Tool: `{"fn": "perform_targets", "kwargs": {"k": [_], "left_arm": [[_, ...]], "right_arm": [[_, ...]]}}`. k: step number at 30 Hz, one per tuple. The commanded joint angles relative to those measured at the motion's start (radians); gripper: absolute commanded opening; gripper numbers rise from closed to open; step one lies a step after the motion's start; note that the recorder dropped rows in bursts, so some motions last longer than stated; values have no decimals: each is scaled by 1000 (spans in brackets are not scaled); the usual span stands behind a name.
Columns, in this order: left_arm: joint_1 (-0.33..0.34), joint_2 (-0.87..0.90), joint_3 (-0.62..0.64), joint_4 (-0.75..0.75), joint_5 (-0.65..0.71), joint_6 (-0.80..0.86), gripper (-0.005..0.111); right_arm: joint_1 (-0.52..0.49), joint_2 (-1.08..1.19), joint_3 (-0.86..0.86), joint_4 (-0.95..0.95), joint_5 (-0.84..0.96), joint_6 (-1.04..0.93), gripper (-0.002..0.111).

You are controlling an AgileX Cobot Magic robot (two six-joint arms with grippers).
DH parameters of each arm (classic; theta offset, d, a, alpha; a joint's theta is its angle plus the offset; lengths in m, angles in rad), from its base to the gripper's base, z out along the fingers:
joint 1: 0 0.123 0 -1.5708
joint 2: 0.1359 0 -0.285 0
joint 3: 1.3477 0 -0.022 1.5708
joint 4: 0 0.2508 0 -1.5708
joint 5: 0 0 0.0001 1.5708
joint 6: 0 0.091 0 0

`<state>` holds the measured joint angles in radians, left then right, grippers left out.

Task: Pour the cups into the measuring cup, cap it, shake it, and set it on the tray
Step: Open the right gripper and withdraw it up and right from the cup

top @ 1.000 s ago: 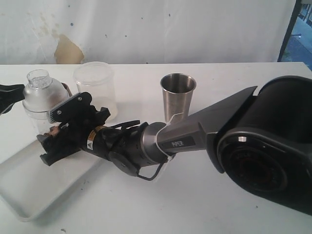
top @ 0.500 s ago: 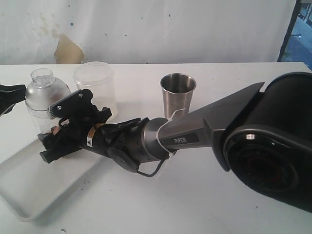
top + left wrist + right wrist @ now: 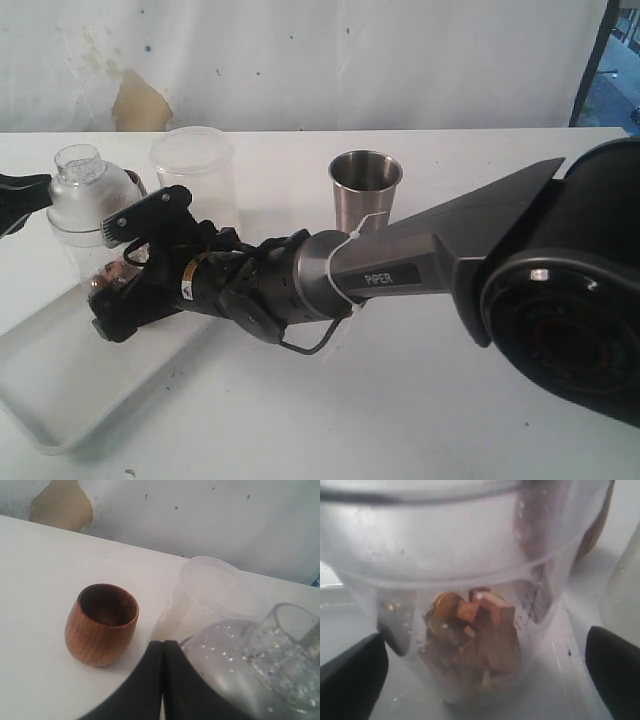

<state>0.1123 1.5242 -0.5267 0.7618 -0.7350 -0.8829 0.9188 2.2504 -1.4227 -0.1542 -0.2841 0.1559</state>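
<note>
Spread wide, the jaws of the right gripper (image 3: 108, 282) flank the clear, graduated plastic measuring cup (image 3: 88, 205) without touching it; its domed lid (image 3: 85, 185) is on, brown pieces (image 3: 480, 625) inside. It stands far left, apparently on the far corner of the shallow white rectangular tray (image 3: 60, 400). I'd worry a finger (image 3: 350, 680) clips this tall cup on withdrawal and topples it. That arm stretches low across the table (image 3: 420, 400) from the right. The left gripper (image 3: 163, 680) is clamped shut, empty.

Grey right arm (image 3: 430, 262) (marked PIPER) has a black pincer (image 3: 104, 280) and cable (image 3: 318, 346).
</note>
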Motion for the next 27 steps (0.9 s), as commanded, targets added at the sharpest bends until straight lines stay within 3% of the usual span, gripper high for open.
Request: {"fn": "perform_targets", "kwargs": {"k": [1, 14, 16, 20, 27], "left_arm": [[-3, 4, 2, -6, -6, 3, 0], [-3, 4, 2, -11, -6, 3, 0], [-3, 4, 2, -13, -6, 3, 0], [-3, -2, 2, -19, -6, 11, 0], [-3, -36, 2, -22, 19, 28, 0]], "right_arm": [[-1, -36, 0, -3, 71, 5, 101], [-1, -159, 76, -3, 159, -1, 100], [-1, -178, 90, -10, 193, -1, 96], [-1, -222, 111, -12, 230, -1, 71], [-1, -307, 141, -10, 284, 5, 6]]}}
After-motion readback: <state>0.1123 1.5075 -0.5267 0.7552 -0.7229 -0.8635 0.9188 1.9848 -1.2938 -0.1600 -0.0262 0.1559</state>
